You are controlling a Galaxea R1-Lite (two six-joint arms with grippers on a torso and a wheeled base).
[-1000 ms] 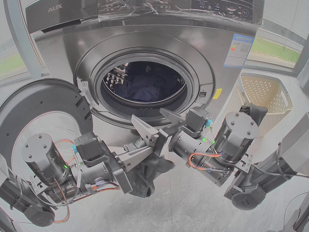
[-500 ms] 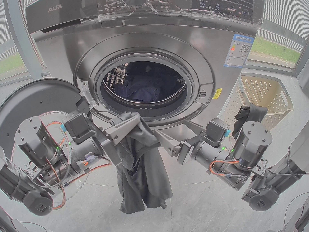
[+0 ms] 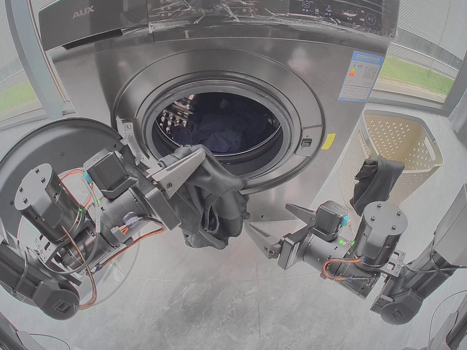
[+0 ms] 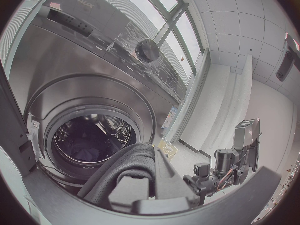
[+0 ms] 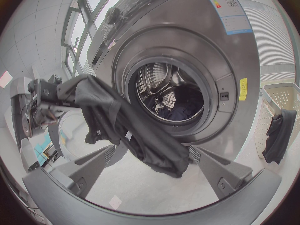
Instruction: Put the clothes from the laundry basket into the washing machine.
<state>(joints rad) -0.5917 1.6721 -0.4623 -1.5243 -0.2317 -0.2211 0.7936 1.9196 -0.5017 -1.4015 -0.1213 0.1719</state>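
My left gripper (image 3: 182, 164) is shut on a dark grey garment (image 3: 209, 198) just in front of the lower left rim of the washing machine's opening (image 3: 219, 122). The garment (image 5: 134, 128) hangs bunched below the fingers, near the door seal. Dark clothes (image 3: 221, 137) lie inside the drum (image 4: 90, 138). My right gripper (image 3: 270, 219) stands open and holds nothing, lower and to the right of the garment. At the right, the beige laundry basket (image 3: 413, 142) has another dark garment (image 3: 377, 181) draped over its near rim.
The round washer door (image 3: 58, 147) is swung open to the left, behind my left arm. The grey tiled floor (image 3: 233, 297) lies bare below both grippers. The basket (image 5: 281, 94) stands against the machine's right side.
My left gripper has risen with the garment towards the drum opening, and the cloth now hangs shorter and bunched. The right gripper has drawn back, down and to the right, still open.
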